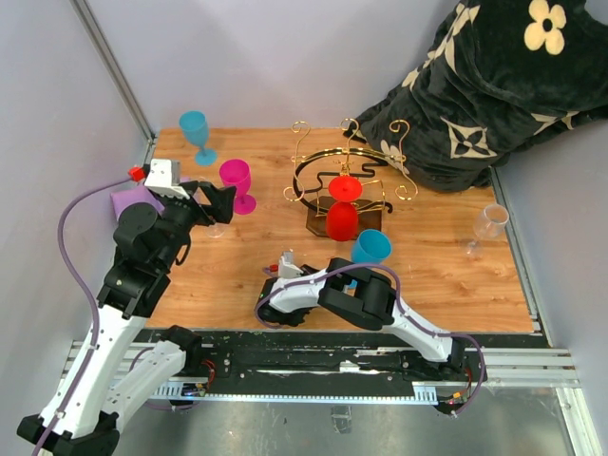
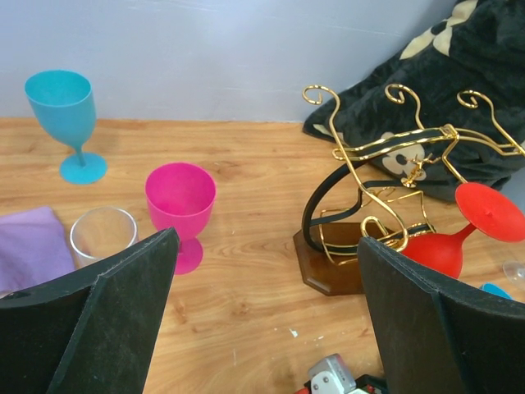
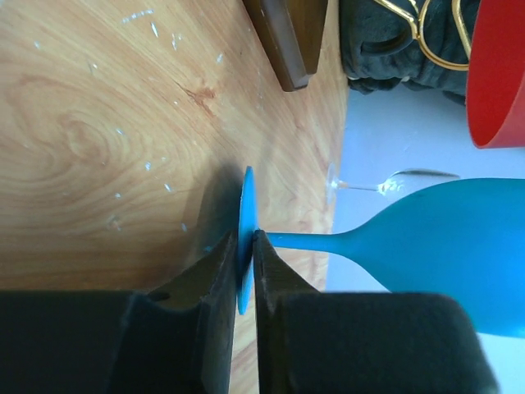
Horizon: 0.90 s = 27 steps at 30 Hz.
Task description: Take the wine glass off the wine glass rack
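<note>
The gold wire wine glass rack (image 1: 315,225) stands at the back middle of the table on its brown base. A red wine glass (image 1: 343,218) hangs upside down on it. My right gripper (image 1: 352,278) is shut on the foot of a blue wine glass (image 1: 371,246), which stands upright just in front of the rack. In the right wrist view the fingers pinch the foot disc (image 3: 244,238) close to the table, and the bowl (image 3: 435,246) points away. My left gripper (image 1: 217,203) is open and empty, left of the rack (image 2: 328,263).
A pink glass (image 1: 236,180), a clear glass (image 2: 102,234) and a teal glass (image 1: 196,133) stand at the back left beside a purple cloth (image 1: 133,201). Another clear glass (image 1: 489,223) stands at the right. A black patterned blanket (image 1: 494,85) fills the back right corner.
</note>
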Each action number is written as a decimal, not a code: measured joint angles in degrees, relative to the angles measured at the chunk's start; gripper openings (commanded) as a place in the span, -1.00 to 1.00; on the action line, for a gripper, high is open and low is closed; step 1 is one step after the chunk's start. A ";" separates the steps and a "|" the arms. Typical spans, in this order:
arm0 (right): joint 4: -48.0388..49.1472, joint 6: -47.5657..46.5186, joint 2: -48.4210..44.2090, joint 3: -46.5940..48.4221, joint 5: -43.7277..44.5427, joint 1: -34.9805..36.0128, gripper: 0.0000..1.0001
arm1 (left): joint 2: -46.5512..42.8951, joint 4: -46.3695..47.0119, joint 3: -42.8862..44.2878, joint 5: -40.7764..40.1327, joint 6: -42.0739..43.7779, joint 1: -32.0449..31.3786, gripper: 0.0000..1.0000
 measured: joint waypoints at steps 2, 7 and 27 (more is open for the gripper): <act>-0.35 1.70 0.72 1.31 -0.28 0.00 -0.71 | 0.13 0.00 -0.11 0.00 0.00 0.00 0.93; -0.15 3.26 0.94 1.68 -0.94 0.00 -0.60 | 0.55 0.00 -0.17 -0.02 0.00 0.00 0.93; 8.11 -9.20 -0.90 -2.21 -0.35 1.60 -0.30 | 0.87 0.00 -0.17 -0.87 0.63 0.00 0.93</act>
